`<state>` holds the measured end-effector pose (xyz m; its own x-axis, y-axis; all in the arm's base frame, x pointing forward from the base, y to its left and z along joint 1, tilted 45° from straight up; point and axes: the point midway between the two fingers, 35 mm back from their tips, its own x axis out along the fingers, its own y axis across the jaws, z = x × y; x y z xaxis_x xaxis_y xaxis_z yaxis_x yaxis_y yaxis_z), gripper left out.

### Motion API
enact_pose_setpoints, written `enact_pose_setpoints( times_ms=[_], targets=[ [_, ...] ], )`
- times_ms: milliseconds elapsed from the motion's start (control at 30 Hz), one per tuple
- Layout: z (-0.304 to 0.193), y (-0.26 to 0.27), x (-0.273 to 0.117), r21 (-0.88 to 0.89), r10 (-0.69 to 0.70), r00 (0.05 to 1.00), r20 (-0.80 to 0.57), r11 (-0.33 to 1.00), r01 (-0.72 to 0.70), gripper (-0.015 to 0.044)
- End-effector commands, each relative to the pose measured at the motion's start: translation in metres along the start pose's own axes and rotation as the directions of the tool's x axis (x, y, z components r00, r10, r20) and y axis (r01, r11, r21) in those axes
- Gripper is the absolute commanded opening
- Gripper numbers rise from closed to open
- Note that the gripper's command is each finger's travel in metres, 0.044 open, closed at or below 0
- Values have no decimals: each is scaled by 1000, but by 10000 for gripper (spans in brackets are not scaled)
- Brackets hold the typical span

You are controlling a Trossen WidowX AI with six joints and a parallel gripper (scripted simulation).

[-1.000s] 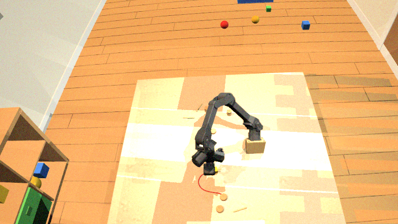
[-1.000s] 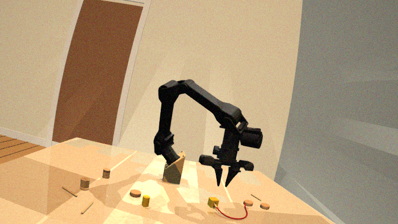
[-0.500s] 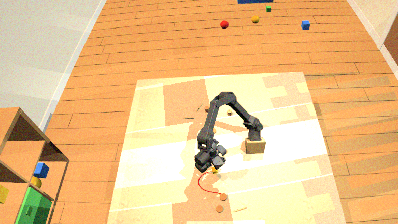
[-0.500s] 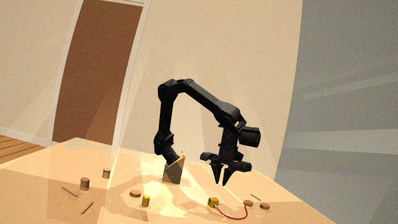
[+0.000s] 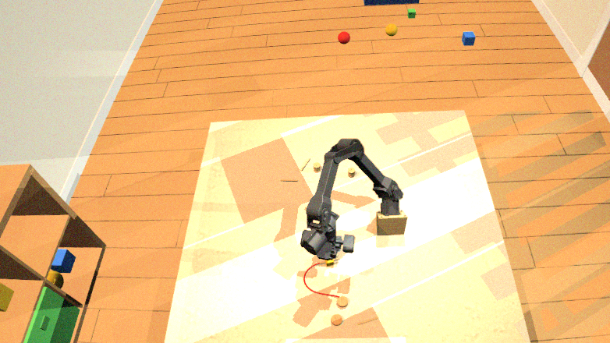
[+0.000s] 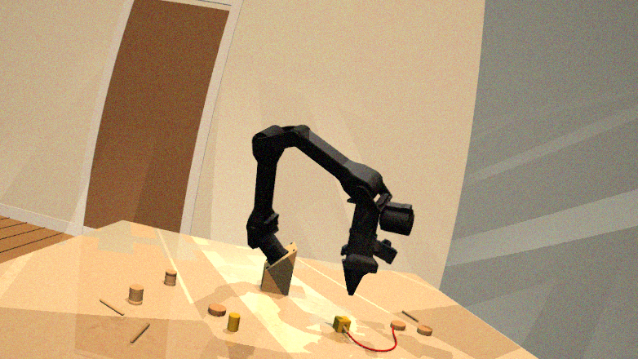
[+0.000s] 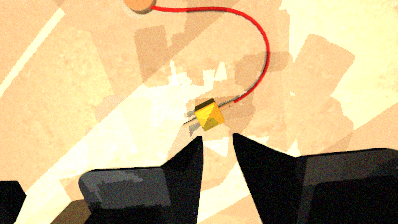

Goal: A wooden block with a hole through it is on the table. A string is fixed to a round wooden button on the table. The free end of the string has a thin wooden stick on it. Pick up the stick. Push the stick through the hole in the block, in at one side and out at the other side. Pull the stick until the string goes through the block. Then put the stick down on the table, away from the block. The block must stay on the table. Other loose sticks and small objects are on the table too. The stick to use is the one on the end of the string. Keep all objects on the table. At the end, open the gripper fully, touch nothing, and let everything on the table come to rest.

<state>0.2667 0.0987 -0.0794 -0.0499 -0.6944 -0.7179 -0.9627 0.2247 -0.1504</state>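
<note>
Claw point(image 5: 331, 258) point(image 6: 351, 294) point(image 7: 217, 139) partly open, gripping nothing, above block point(image 5: 329, 263) point(image 6: 342, 323) point(image 7: 209, 115), apart from stick point(image 6: 344, 329) point(image 7: 226, 103).

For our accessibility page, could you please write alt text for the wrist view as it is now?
A yellow block sits on a pale table with a thin stick through it, one end joined to a red string that curves round to a round wooden button at the top edge. Below, the parted black fingers of the pincer point towards the block.
</note>
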Motion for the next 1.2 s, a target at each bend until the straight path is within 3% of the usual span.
enact_pose_setpoints(
  times_ms=[0, 267, 1167],
  targets=[
    [-8, 21, 2, 726, 36, 999, -2, 688, -24, 121],
    [-11, 27, 2, 941, 43, 999, -5, 338, -10, 121],
    [-10, 27, 16, 943, 42, 999, -4, 333, -10, 121]
  ],
)
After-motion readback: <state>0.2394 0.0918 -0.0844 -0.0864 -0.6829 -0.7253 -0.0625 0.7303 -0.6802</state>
